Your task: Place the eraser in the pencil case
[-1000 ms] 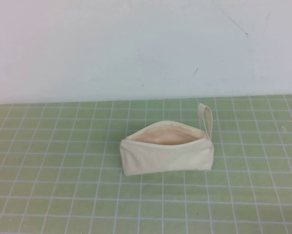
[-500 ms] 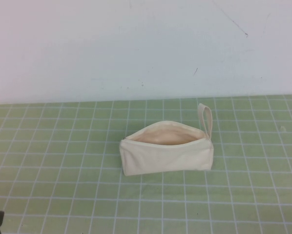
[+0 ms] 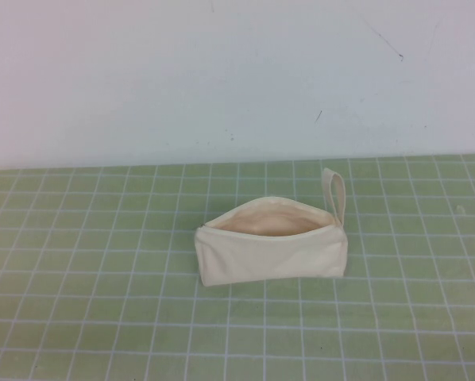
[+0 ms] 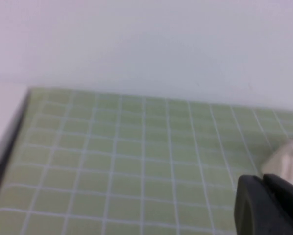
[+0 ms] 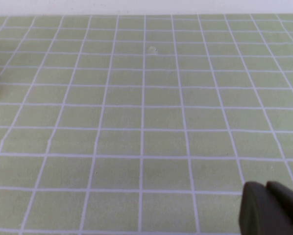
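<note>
The pencil case [image 3: 271, 248] gapes mid-bench [image 3: 79, 317], strap toward the far edge; left tool [image 4: 271, 205] and right tool [image 5: 269, 208] look pressed together

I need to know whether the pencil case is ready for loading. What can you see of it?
The pencil case is a cream-white fabric pouch, long and boxy, standing on the green grid mat with its top unzipped and gaping, showing a paler pinkish lining. A small loop strap sticks up at its right end. No eraser shows. Neither gripper touches it.
</note>
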You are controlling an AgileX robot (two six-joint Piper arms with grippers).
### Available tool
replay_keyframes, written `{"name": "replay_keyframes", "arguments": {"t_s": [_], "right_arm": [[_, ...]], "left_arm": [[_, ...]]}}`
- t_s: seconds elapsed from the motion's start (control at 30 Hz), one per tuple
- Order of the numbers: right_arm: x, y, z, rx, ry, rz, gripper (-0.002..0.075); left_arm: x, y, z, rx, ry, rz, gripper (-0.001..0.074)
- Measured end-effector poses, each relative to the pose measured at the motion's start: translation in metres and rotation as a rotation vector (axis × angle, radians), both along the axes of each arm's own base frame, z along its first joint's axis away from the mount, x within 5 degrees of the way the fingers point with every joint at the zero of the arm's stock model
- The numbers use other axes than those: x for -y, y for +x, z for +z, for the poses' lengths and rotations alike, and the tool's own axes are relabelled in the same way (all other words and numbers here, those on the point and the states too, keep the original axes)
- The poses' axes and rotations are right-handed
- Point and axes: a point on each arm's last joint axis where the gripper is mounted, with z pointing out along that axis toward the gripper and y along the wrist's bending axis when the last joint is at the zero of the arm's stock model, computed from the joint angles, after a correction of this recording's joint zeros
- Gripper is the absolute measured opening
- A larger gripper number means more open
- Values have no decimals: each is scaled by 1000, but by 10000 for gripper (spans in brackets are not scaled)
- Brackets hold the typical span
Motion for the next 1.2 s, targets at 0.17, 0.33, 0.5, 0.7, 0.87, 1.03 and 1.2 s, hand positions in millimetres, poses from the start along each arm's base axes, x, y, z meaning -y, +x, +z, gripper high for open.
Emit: {"name": "replay_keyframes", "arguments": {"t_s": [0.17, 0.33, 0.5, 0.7, 0.87, 1.03, 1.2], "right_arm": [[0, 0, 0, 0, 0, 0, -1], [0, 0, 0, 0, 0, 0, -1], [0, 0, 0, 0, 0, 0, -1], [0, 0, 0, 0, 0, 0, -1], [0, 0, 0, 0, 0, 0, -1], [0, 0, 0, 0, 0, 0, -1], [0, 0, 0, 0, 0, 0, -1]], "left_arm": [[-3, 0, -36, 41, 2, 81, -1], [-1, 9, -81, -5, -7, 83, -1], [2, 11, -97, -30, -68, 65, -1], [7, 7, -102, -72, -27, 2, -1], [9, 6, -102, -75, -6, -28, -1], [10, 6, -102, -77, 10, -38, -1], [10, 6, -103, -78, 36, -54, -1]]}}
